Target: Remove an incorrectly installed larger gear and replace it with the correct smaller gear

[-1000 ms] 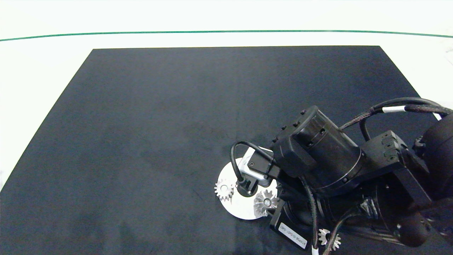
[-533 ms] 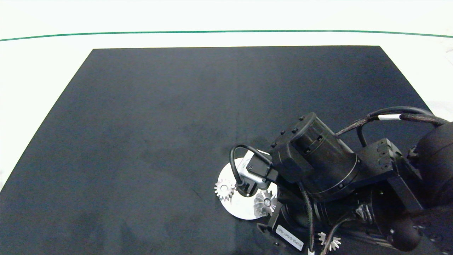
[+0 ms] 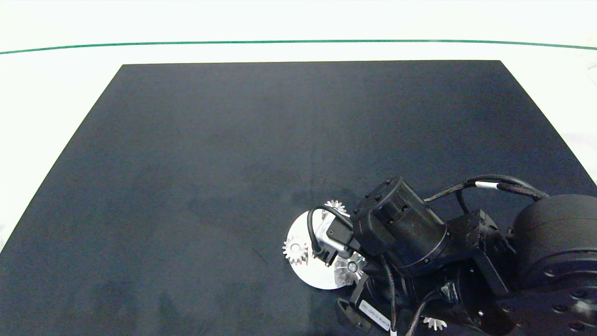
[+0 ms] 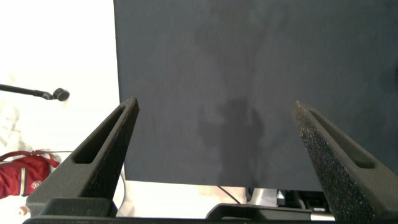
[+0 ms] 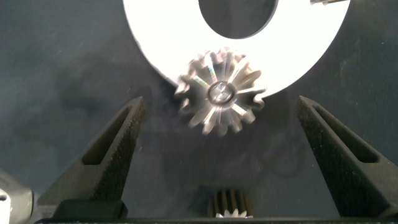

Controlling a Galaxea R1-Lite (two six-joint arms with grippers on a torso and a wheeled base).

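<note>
I see a black mat (image 3: 233,177) covering most of a white table (image 3: 56,93), with a thin green line (image 3: 186,43) running across the table beyond the mat's far edge. The mat is matte, with faint darker smudges.

Near the mat's front edge sits a white ring-shaped disc (image 3: 298,275). The larger gear (image 3: 350,267) is mounted at the disc's rim on the side nearest the right arm; in the right wrist view it (image 5: 219,92) overlaps the disc (image 5: 161,43) edge, with a shiny pin at its centre. A small gear (image 3: 295,249) sits on the disc's opposite rim, and another small gear (image 3: 335,206) shows at its far edge.

My right gripper (image 5: 221,124) hangs low over the larger gear, fingers (image 5: 112,146) spread wide on either side of it and not touching it. The arm itself hides the gripper in the head view.

A finer-toothed gear (image 3: 433,322) lies on the mat by the front edge, mostly under the right arm; I take it for the smaller gear (image 5: 230,204), seen between the spread fingers.

My left gripper (image 4: 214,137) is parked off to the side, fingers (image 4: 99,155) wide apart and holding nothing, looking down at the mat (image 4: 249,74) edge and the white table (image 4: 56,50). Something red (image 4: 18,180) shows beyond the table
</note>
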